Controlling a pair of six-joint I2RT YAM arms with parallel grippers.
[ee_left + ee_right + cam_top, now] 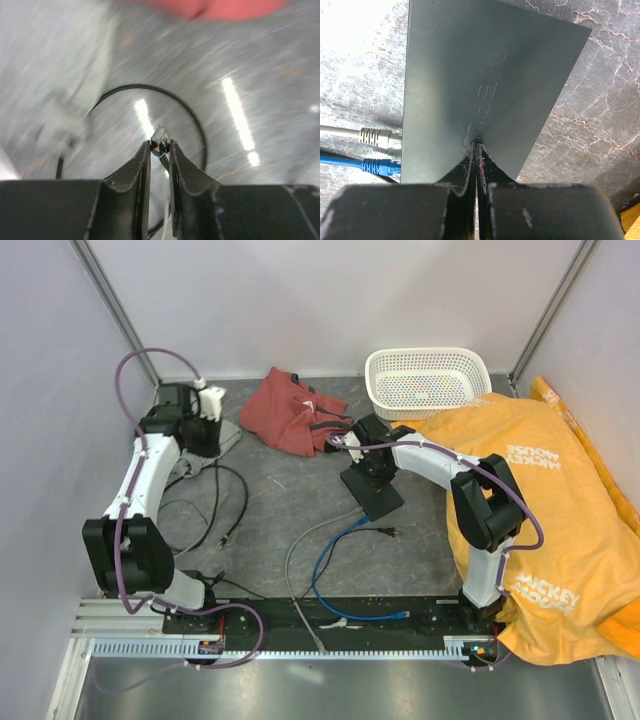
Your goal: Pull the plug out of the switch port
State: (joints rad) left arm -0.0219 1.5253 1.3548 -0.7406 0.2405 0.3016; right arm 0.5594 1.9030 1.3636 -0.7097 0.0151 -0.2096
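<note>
Two plugs, a grey plug (375,136) and a blue plug (377,165), sit in the switch (485,75), a flat, smooth black box in the middle of the desk (280,480). The right pincer (476,146) is shut, tips against its flat top. A soft red cloth (295,410) lies at its 11 o'clock, a holey white basket (425,380) at 1 and a yellow cloth (540,500) at 3. The left pincer (160,145), almost closed, pinches a small pale bit (160,134); it is too blurry to tell what. A black wire (145,86) loops behind.

Matt switch (485,75), smooth veined table (600,125)
</note>
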